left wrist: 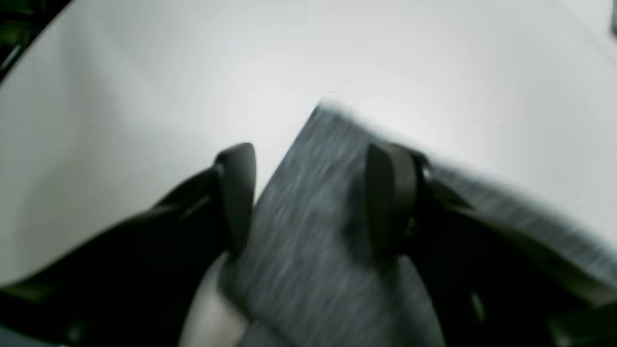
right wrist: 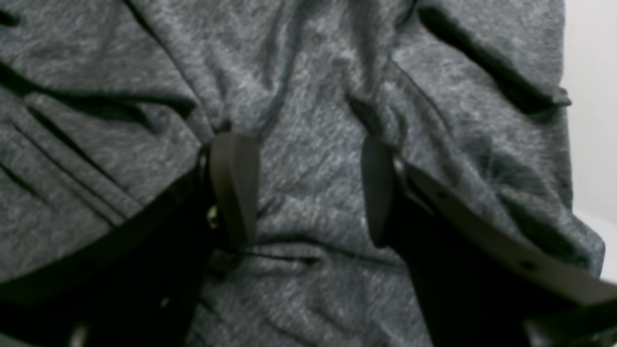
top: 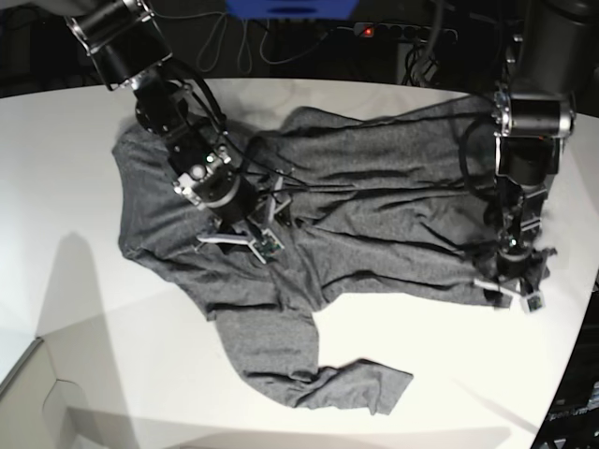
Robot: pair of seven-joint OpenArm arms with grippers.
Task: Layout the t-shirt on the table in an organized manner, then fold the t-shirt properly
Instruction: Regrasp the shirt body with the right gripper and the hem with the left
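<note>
shirt (top: 374, 201) spread but wrinkled on the tabletop (top: 56, 187), one sleeve bent toward the near edge | left fingers (left wrist: 308, 193) apart, straddling a shirt corner, probably to pull it flat | right fingers (right wrist: 308, 188) wide over the shirt middle, holding nothing

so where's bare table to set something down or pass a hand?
Free: the near-left table in front of the t-shirt, left of its folded sleeve; also the near-right patch between that sleeve and the left claw. Crowded: the centre, where the right claw hovers over cloth.
</note>
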